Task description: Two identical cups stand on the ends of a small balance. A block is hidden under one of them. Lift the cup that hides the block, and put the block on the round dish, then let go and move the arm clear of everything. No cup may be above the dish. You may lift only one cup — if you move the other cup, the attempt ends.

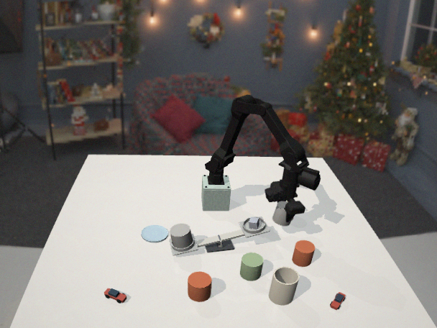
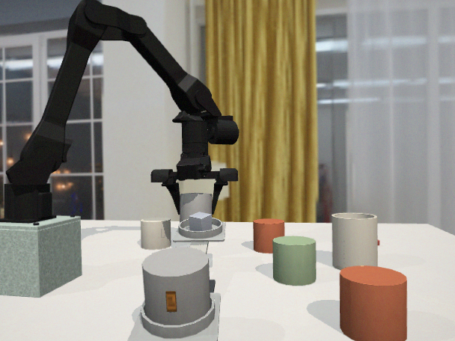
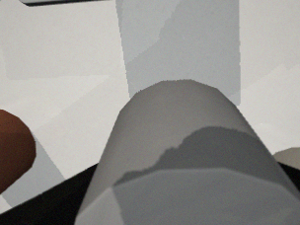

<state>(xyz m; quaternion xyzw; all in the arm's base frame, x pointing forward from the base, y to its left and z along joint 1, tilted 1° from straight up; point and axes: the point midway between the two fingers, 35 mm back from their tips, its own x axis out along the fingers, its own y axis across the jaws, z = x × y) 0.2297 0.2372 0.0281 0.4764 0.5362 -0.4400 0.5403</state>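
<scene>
My gripper is shut on a grey cup, low over the table beyond the balance's raised end. The cup's lower edge is hidden in the exterior view, so I cannot tell whether it touches the table. The pale block sits uncovered in the ringed pan at that raised end. The other grey cup stands upright on the lowered end. The light-blue round dish lies beside that end, with nothing on it.
A short pale cylinder stands near the held cup. Orange cylinders, a green cylinder and a tall beige cup stand in front of the balance. Toy cars lie near the front.
</scene>
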